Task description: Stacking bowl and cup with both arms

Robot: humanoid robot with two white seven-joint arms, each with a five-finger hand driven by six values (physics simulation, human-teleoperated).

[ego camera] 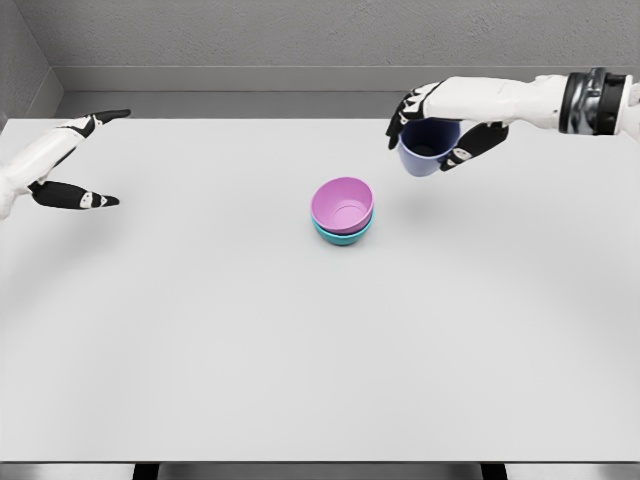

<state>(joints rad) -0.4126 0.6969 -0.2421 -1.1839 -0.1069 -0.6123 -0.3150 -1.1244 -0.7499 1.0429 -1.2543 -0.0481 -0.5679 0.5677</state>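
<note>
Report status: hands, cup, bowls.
Right hand shut on blue cup, held off the table, right of the stack. Left hand open, empty, far left. Pink bowl nested in teal bowl, mid-table. Nothing between cup and bowls.

table (200, 350): fills most of the view, with a wall behind its far edge
upper bowl (342, 204): near the table's middle, nested in the lower bowl, tilted slightly
lower bowl (345, 236): sits on the table, directly under the upper bowl
cup (427, 146): right of and behind the bowls, apart from them, held in the right hand
right hand (440, 128): far right side, fingers wrapped around the cup
left hand (75, 160): far left side, well apart from the bowls, fingers spread, holding nothing
</note>
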